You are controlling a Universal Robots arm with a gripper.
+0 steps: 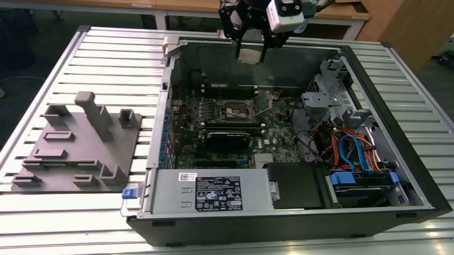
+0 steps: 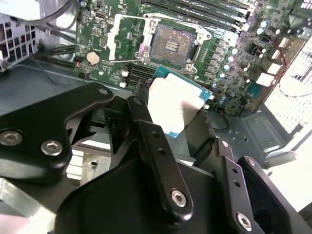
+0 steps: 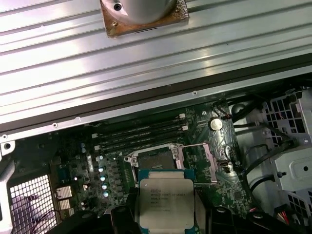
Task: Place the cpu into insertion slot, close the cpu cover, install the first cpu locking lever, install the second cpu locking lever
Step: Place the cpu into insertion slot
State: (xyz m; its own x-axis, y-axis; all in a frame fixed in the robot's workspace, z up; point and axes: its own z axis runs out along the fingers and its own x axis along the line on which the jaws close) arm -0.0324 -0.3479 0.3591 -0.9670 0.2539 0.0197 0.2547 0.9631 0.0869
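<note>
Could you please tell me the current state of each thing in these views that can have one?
cpu: held by the tool, clear of the slot, not seated.
tool: shut on the cpu.
insertion slot: empty, contacts exposed.
cpu cover: swung open, beside the slot.
computer case: side open, board exposed.

Partly legible text on the cpu's lid, and a printed label on the case.
</note>
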